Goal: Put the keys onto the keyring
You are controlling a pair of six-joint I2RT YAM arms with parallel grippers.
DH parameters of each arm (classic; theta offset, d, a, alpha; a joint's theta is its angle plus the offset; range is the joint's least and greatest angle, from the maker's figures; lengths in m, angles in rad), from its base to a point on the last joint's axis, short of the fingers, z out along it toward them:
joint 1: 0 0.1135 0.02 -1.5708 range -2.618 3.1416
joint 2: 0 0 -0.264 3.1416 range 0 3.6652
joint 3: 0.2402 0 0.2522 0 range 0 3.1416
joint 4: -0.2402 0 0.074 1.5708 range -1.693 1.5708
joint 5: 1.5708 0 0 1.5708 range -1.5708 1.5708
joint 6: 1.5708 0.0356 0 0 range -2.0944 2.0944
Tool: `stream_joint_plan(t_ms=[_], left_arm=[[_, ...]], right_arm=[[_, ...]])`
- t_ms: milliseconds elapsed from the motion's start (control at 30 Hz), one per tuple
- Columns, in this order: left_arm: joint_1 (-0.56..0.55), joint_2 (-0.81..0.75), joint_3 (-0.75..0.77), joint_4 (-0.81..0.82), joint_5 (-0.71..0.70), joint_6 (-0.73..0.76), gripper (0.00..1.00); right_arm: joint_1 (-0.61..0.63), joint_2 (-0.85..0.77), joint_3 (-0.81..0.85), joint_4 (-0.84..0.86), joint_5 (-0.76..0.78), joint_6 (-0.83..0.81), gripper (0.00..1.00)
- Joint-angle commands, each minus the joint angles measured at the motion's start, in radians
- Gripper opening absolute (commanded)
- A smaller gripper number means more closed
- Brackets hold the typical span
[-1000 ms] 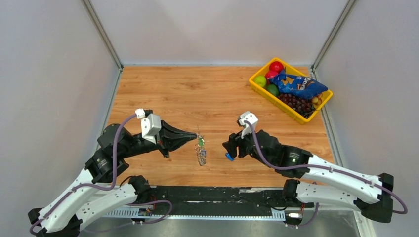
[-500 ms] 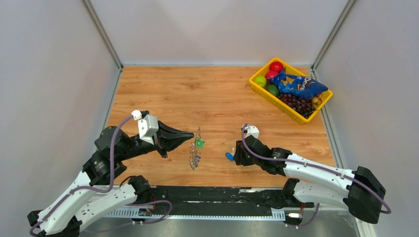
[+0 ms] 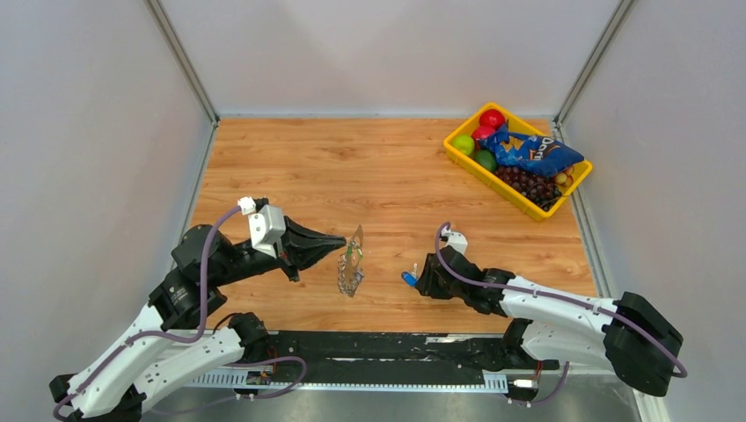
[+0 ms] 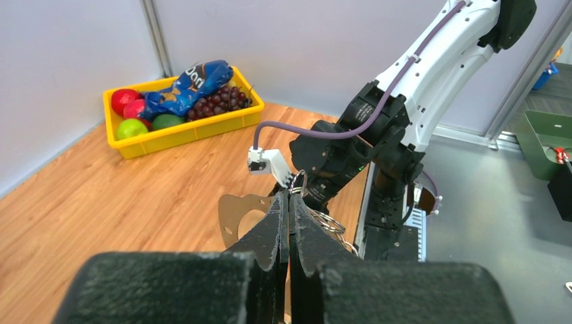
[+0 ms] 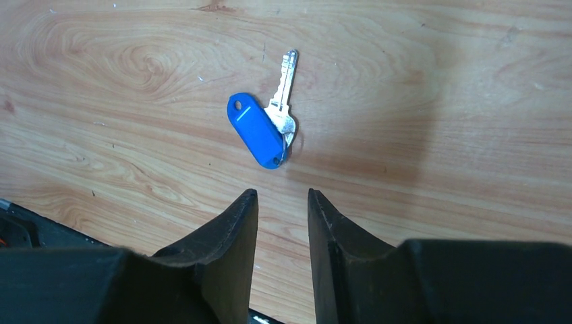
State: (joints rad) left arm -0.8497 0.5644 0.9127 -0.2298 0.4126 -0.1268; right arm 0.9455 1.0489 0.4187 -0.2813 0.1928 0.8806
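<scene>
My left gripper [image 3: 341, 238] is shut on the keyring [image 4: 299, 181], whose thin silver loop pokes up just past the closed fingertips. From it hang a chain of links [image 3: 350, 280], a green-capped key [image 3: 350, 255] and a clear flat tag [image 4: 239, 212], all held above the table. A silver key with a blue tag [image 5: 260, 131] lies flat on the wood, also seen in the top view as a blue-tagged key [image 3: 409, 279]. My right gripper [image 5: 282, 194] sits low just short of it, jaws open and narrow, nothing between them.
A yellow bin [image 3: 457, 154] with fruit, grapes and a blue chip bag stands at the back right. White walls close in the wooden table on three sides. The right arm [image 4: 405, 101] fills the space ahead of my left gripper.
My right gripper has dropped to the table by the blue key and its jaws have narrowed. The left gripper shifted slightly, and the hanging chain swung left.
</scene>
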Motion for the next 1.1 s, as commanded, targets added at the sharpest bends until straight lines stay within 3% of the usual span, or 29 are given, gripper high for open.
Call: stream_joint_plan(t_ms=[0, 367, 1067], left_arm=[[-0.002, -0.010, 0.002, 0.031, 0.005, 0.016, 0.00], [-0.001, -0.011, -0.005, 0.027, 0.004, 0.030, 0.00], [-0.002, -0.020, -0.010, 0.026, 0.007, 0.032, 0.00]], right_arm=[[-0.005, 0.003, -0.016, 0.093, 0.041, 0.077, 0.35], [-0.014, 0.088, -0.020, 0.164, 0.037, 0.110, 0.30], [-0.016, 0.106, -0.028, 0.198, 0.083, 0.130, 0.21]])
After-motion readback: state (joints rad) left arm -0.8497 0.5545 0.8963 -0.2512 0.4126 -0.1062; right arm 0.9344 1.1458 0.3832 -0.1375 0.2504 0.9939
